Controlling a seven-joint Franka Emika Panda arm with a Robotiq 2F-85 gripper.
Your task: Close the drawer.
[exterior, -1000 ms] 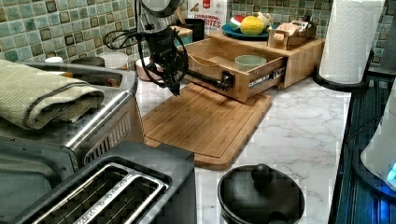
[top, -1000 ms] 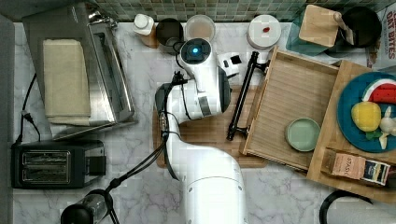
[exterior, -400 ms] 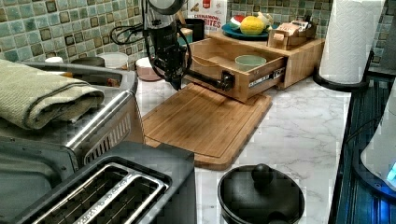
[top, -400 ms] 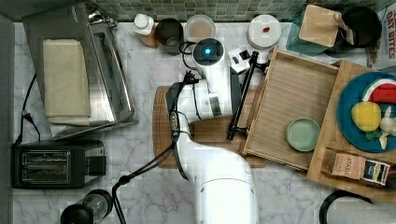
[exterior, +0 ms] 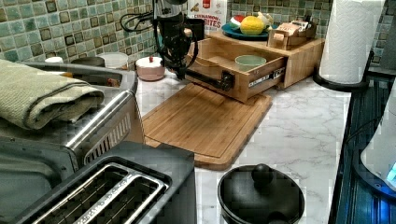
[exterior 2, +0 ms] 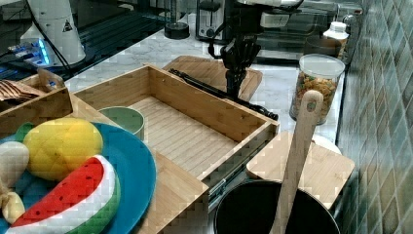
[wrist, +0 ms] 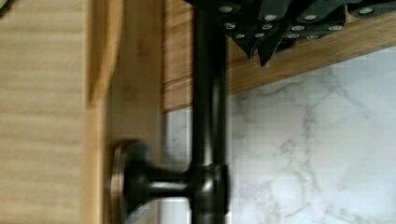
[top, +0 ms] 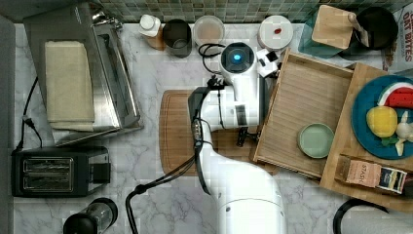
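While the drawer [top: 306,105] stands open, the hand [exterior 2: 234,73], grip unreadable, should push its handle [wrist: 208,112] squarely, avoiding racking.

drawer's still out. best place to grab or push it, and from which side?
Use the black bar handle along the drawer's front wall. It stands off the wood on posts, so fingers could likely straddle it. Come from the cutting board side, where the gripper is, and push toward the cabinet.
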